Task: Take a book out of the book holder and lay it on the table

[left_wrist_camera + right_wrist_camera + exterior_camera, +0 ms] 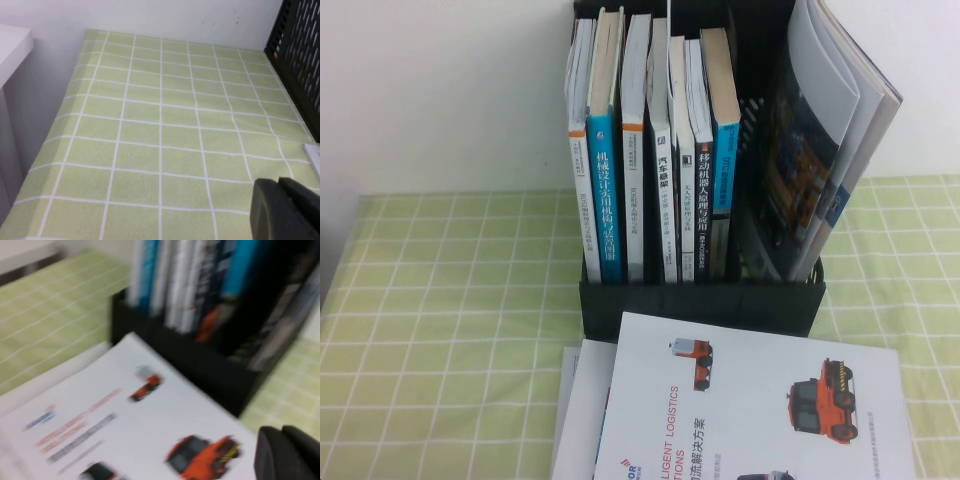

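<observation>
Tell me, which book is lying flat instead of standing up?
The book with the white cover and red trucks. It lies flat on the table before the book holder; more booklets lie under it, and the rest stand inside.

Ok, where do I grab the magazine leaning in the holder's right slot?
Its upper edge, from above: the magazine leans right, clear above the book holder, pages fanned. Left gripper hangs over the table, right gripper over the book, both shut.
</observation>
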Controlling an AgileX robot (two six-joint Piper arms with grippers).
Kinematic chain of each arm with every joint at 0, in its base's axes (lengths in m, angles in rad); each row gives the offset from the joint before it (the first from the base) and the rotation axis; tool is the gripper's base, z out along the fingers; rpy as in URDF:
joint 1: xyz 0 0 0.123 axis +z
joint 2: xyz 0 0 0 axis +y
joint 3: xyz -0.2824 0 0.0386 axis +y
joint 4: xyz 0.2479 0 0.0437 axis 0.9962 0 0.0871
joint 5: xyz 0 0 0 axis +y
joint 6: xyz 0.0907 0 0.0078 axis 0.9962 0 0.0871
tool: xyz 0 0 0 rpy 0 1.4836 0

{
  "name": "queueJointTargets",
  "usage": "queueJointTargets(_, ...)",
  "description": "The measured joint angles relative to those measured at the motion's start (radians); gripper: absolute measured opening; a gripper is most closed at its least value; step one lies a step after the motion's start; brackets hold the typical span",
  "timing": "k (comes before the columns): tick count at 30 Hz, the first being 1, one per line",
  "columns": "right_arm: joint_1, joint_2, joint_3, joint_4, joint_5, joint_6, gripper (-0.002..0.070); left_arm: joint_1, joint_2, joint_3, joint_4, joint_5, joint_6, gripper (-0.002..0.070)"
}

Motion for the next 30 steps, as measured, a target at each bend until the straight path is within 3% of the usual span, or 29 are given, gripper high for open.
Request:
queueJointTargets(6,-0.299,-0.264,0.088,-0.020,0.017,-0.003,0.0000,0.000,0.000,0.000,0.000,0.002,0.000,-0.0003)
queueJointTargets(13,-0.494,-0.435,0.256,-0.040,0.024,-0.003,0.0000,0.000,0.000,0.000,0.000,0.002,-0.005,-0.0003)
queueJointTargets(19,-0.524,-0.435,0.358,-0.038,0.026,-0.003,-0.0001,0.000,0.000,0.000,0.000,0.002,-0.017,-0.0003)
queueJointTargets(30,-0.524,-0.435,0.365,0.003,0.046,-0.003,-0.0001,0.000,0.000,0.000,0.000,0.002,-0.017,-0.0003)
